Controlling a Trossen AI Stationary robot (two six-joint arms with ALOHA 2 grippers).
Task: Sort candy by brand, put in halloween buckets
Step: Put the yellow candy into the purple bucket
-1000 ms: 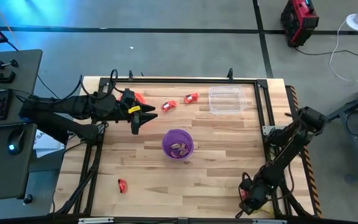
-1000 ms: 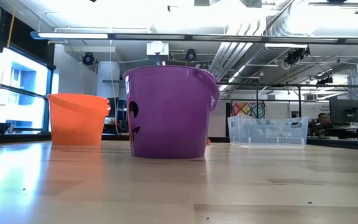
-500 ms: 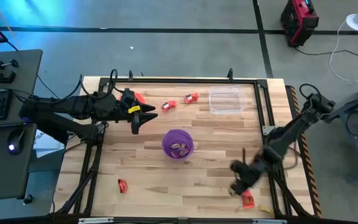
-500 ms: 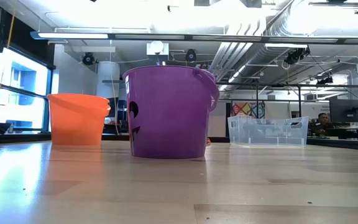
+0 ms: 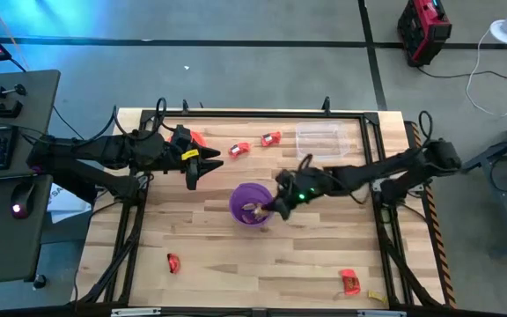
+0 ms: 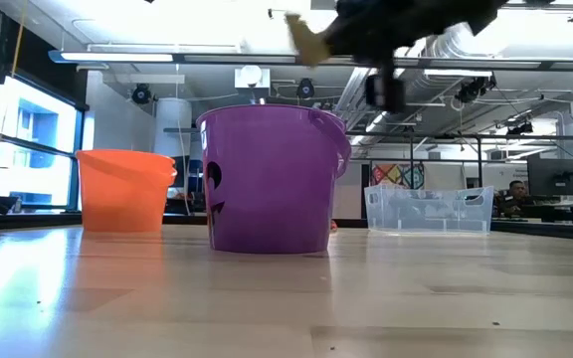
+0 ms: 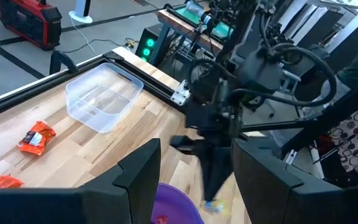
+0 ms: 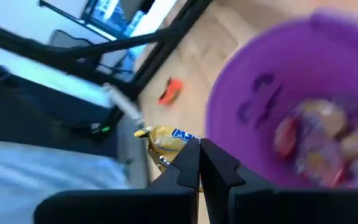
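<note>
The purple bucket [image 5: 252, 204] stands mid-table on its base and holds several candies [image 8: 316, 137]. The orange bucket [image 6: 125, 189] stands near the far-left edge, mostly hidden under my left arm in the high view. My right gripper [image 5: 277, 203] hovers above the purple bucket's right rim [image 8: 229, 124], shut on a yellow-wrapped candy [image 8: 163, 146]. My left gripper [image 7: 197, 186] is open and waits left of the purple bucket. Red candies lie flat on the table at the far side [image 5: 238, 150] [image 5: 271, 138], near left [image 5: 173, 262] and near right [image 5: 350, 282]. My right gripper pinches the yellow candy between its two fingers [image 8: 188, 163] by one end of the wrapper [image 8: 180, 144]. The fingers reach in from the table's right and slant down. The candy is lifted clear and sticks out past the fingertips, above the bucket [image 6: 306, 40].
A clear rectangular tub [image 5: 318, 141] sits at the far right of the table. A black frame [image 5: 236, 113] borders the tabletop. A desk with a keyboard and mouse [image 5: 7, 176] stands off the table's left edge. Bare wood lies near the bucket's near side.
My right arm has swung from the table's near-right corner up and toward the purple bucket, carrying the yellow candy lifted clear. A red candy stays on the table at the near-right corner where the gripper had been. The left arm has kept still.
</note>
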